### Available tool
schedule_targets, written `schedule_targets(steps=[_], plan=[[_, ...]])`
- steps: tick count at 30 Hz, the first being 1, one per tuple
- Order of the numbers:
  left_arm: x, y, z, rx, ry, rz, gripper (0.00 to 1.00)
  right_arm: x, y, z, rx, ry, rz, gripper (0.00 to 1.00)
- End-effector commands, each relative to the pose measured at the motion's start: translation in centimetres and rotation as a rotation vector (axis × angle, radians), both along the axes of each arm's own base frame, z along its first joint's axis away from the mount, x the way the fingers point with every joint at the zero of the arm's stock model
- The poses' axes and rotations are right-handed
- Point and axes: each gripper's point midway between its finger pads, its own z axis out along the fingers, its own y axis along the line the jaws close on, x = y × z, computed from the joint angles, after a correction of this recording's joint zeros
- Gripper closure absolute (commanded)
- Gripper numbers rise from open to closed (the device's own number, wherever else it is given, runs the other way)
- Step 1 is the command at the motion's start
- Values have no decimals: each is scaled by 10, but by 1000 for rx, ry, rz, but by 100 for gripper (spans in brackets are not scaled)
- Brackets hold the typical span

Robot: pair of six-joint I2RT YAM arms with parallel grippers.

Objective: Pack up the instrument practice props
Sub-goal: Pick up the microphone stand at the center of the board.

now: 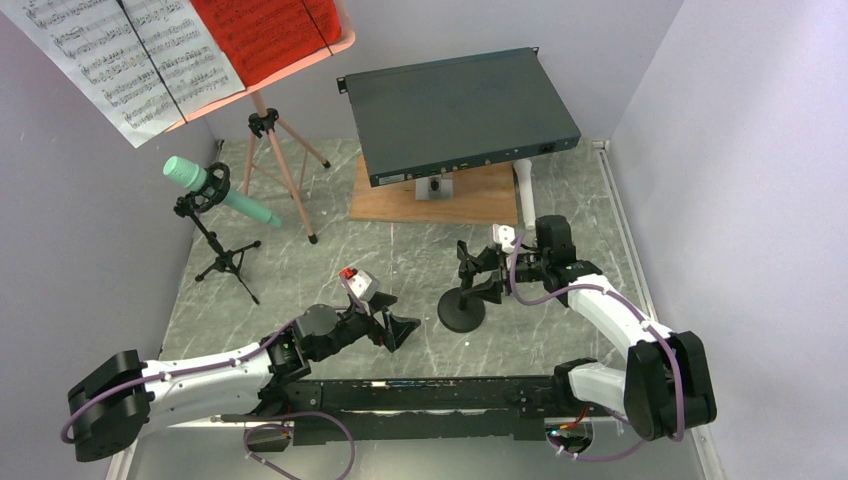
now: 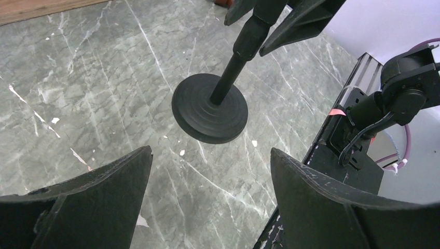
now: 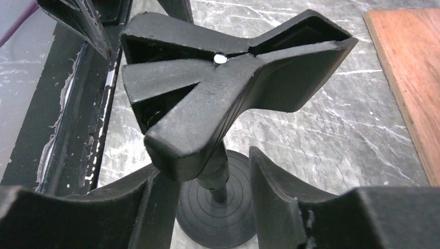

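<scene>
The small black round-based mic stand (image 1: 462,310) stands upright on the marble table, its clip (image 3: 233,78) on top. My right gripper (image 1: 478,270) is open and straddles the stand's neck (image 3: 218,179) just under the clip; a gap shows at the right finger (image 3: 290,202). My left gripper (image 1: 398,322) is open and empty, low over the table left of the stand's base (image 2: 210,114). At the back left, the salmon-pink music stand (image 1: 270,130) carries white (image 1: 130,60) and red (image 1: 265,35) sheet-music pages. A mint tube (image 1: 215,190) sits in a black tripod holder (image 1: 228,262).
A dark grey rack box (image 1: 460,110) lies tilted over a wooden board (image 1: 440,205) at the back. A white tube (image 1: 523,185) stands beside the board. The arms' black base rail (image 1: 430,395) runs along the near edge, with walls on both sides.
</scene>
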Motion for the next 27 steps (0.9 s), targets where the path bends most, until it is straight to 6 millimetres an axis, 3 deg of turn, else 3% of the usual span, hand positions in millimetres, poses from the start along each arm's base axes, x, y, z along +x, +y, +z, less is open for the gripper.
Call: schedule_targets(steps=[1,4,7,10,13,15,20,27], plan=[[1,-3,10,-43,-5,1,11,4,3,-1,1,-44,16,53],[0,-2,12,-48,-4,1,11,4,2,-1,-9,-54,22,61],[-1,-1,13,-65,-1,-1,11,1,-1,2,-30,-76,41,78],[-3,0,15,-76,8,-2,11,-4,-10,17,-30,-113,63,92],[-4,2,14,-81,12,-1,10,-8,-30,39,-31,-149,47,99],[-5,4,14,-81,12,3,11,-10,-47,54,-27,-132,-1,100],[-7,9,14,-86,6,1,10,9,-89,73,-97,-119,-183,100],[-10,15,14,-86,10,7,10,63,-158,99,-105,-83,-514,100]])
